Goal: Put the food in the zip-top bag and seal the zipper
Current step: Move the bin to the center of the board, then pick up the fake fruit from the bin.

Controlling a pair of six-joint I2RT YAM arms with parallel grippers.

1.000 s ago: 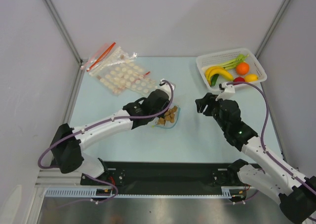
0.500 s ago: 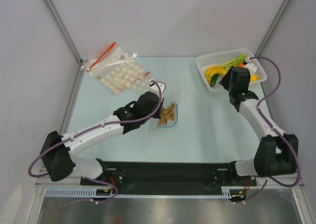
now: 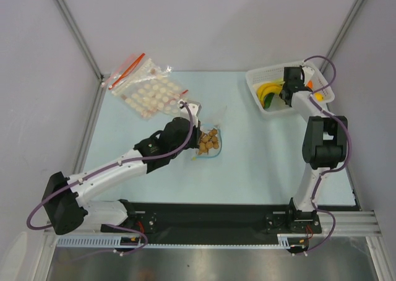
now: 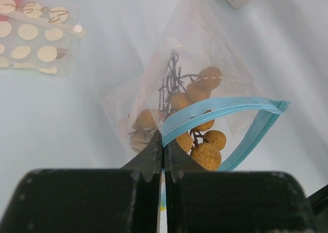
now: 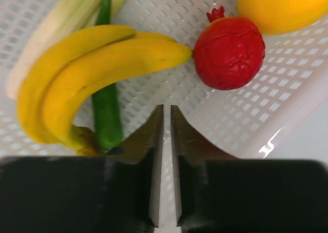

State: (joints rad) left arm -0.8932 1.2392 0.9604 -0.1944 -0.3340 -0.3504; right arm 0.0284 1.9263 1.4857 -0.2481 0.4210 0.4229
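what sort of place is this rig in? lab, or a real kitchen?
Likely a robot lab cell: bare white walls on metal frame posts, left arm and right arm bolted to a rail at the table edge, staged props: fruit basket, zip-top bag.

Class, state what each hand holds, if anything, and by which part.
The left hand pinches the zip-top bag by its blue zipper strip. The right hand, above the basket, holds nothing.

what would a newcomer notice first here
Mid-table, the left end effector pinches the blue-edged clear plastic zip-top bag holding tan-brown round fruits. Far right, the right end effector hovers over a white plastic basket of yellow bananas and a red round fruit.
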